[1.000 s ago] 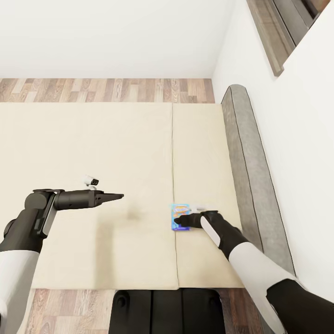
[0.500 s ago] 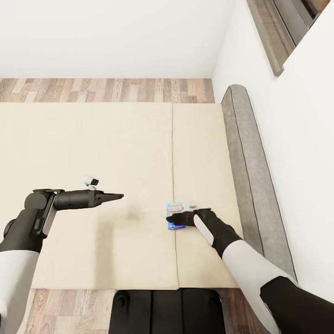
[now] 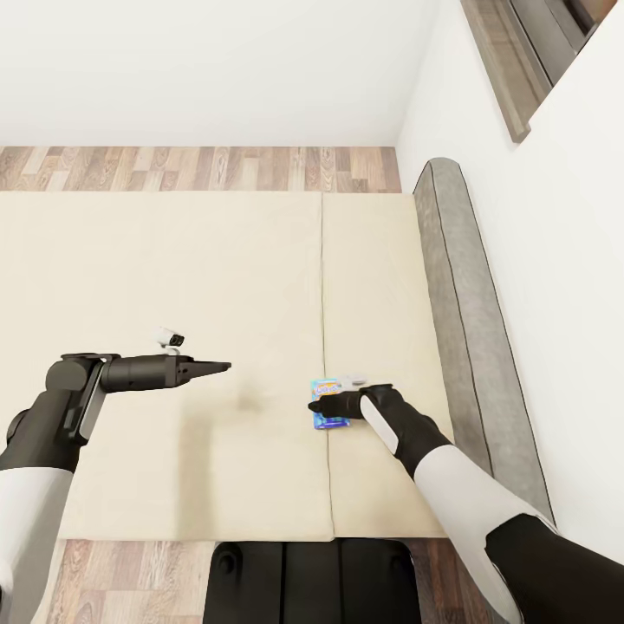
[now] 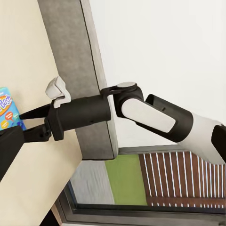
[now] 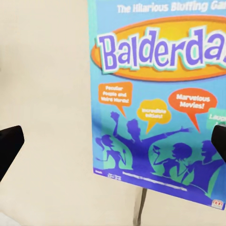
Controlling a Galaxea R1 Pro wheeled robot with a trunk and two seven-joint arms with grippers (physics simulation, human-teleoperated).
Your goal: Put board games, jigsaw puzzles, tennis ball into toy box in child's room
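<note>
Blue board game (image 3: 329, 405) lies flat on the bed (image 3: 217, 286), right on the mattress seam, well in from the bed's front edge and at about 3–4 o'clock from the bed's middle in the head view. Change over the last second: the right claw (image 3: 317, 406) has slid toward 9–10 o'clock across the box, from the box's right side to its left edge, and more of the cover is now hidden under the wrist; the box looks to have shifted slightly the same way, so it may be getting nudged rather than lifted. Left claw (image 3: 221, 367) has not moved, parked over bare mattress at 9 o'clock of the game, well apart from it, fingers spread wide and holding nothing. Right claw is spread wide: in the right wrist view its two dark fingertips (image 5: 10, 141) sit at opposite edges of the frame, one over bare mattress and one at the box's far edge, with the cover between them, not closed on anything yet. Judgement: still lining up the pick, no toy secured, whole task mostly ahead; a thin flat box on a soft mattress will be awkward to get a finger under. Readable print on the cover: "Balderda…" cut off at the frame edge, "The Hilarious Bluffing Ga…", bubbles "Peculiar People and Weird Words!", "Incredible Initials!", "Marvelous Movies!". Left wrist view shows "dash". Grey headboard (image 3: 459, 303) at 3 o'clock.
</note>
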